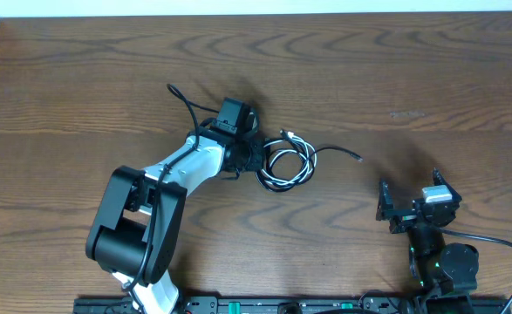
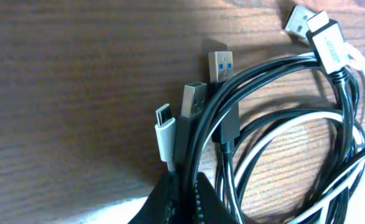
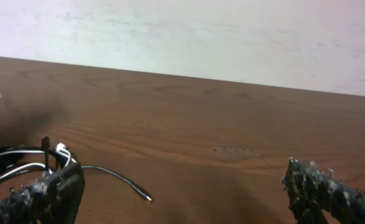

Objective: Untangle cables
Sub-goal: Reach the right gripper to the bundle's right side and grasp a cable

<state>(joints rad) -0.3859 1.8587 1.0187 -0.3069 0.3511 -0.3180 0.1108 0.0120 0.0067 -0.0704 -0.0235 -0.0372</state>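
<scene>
Looped cables (image 2: 227, 124) in closed tool (image 2: 183, 191)

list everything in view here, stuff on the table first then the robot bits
cables: count unclear in the tangle, black and white, coiled together mid-table
loose cable end: one, black, trailing right of the coil
plugs: five showing in the left wrist view, white, grey, black and silver, at the coil's edge
table: one, brown wood grain, under everything
wall: one, whitish, behind the table's far edge
left arm: one, white and black, reaching to the coil's left side
right arm: one, black, lower right, apart from the cables
left fingers: two, black, shut on the cables
right fingers: two, black, open, holding nothing
</scene>
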